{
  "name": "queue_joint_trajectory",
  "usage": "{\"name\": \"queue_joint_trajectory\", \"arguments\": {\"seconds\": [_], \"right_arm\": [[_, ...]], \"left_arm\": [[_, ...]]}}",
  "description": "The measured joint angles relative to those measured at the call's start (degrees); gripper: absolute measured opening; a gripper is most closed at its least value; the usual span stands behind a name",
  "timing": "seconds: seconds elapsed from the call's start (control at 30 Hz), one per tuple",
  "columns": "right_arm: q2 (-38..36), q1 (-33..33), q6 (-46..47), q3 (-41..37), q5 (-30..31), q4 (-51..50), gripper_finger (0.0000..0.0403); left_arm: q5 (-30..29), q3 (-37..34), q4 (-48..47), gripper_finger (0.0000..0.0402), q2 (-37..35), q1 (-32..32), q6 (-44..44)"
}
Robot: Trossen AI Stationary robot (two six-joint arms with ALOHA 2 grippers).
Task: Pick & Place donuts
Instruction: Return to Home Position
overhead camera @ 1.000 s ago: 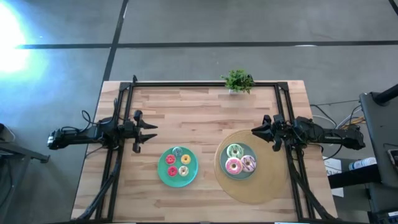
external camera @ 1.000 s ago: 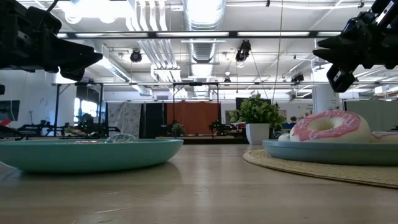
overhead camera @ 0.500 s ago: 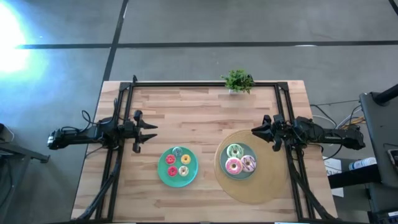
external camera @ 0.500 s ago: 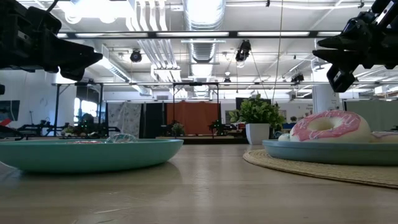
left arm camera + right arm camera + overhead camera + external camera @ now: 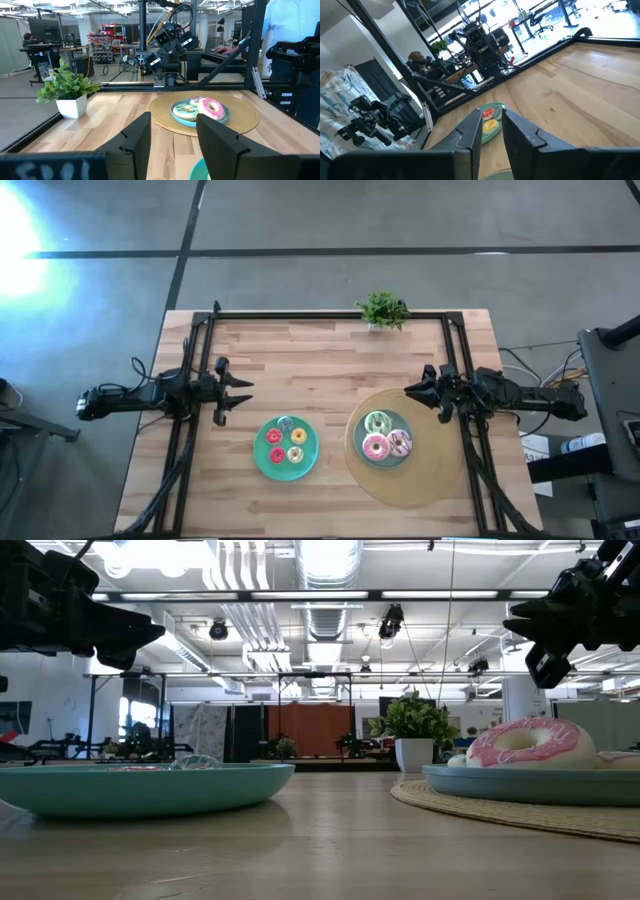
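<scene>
Left arm: the left gripper [image 5: 242, 393] hangs over the left part of the table, raised well above plate height in the low view. Its fingers are spread apart with nothing between them.
Right arm: the right gripper [image 5: 414, 392] hangs over the far edge of the mat, equally high. Its fingers are parted by a narrower gap and hold nothing.
Surface: a pale wooden-plank table [image 5: 320, 355] with a black frame along its far edge and sides.
Left plate: a round teal-green plate [image 5: 259, 461] lies on bare wood near the front middle of the table, well apart from the left gripper.
Small donuts: tiny rings lie flat on the teal-green plate. They are the bluish donut [image 5: 286, 423] on its far side, the two red donuts [image 5: 274, 437], the yellow donut [image 5: 298, 436] and the orange donut [image 5: 295, 454].
Mat: a round tan woven mat [image 5: 430, 475] lies just right of the teal-green plate.
Right plate: a round grey-blue plate [image 5: 388, 464] sits on the mat's left half.
Larger donuts: the green-iced donut [image 5: 376, 422], the pink-iced donut [image 5: 375, 447] and the white-and-purple-iced donut [image 5: 399, 443] are packed close together on the grey-blue plate.
Plant: a small green potted plant [image 5: 382, 310] in a white pot stands at the table's far edge.
Person: someone in a light blue shirt [image 5: 287, 25] stands beyond the table's right side.
</scene>
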Motion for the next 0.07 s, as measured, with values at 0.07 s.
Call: {"name": "queue_joint_trajectory", "arguments": {"seconds": [0.07], "right_arm": [[0.0,0.0,0.0,0.0,-0.02,0.0,0.0069]], "left_arm": [[0.0,0.0,0.0,0.0132,0.0,0.0,0.0]]}}
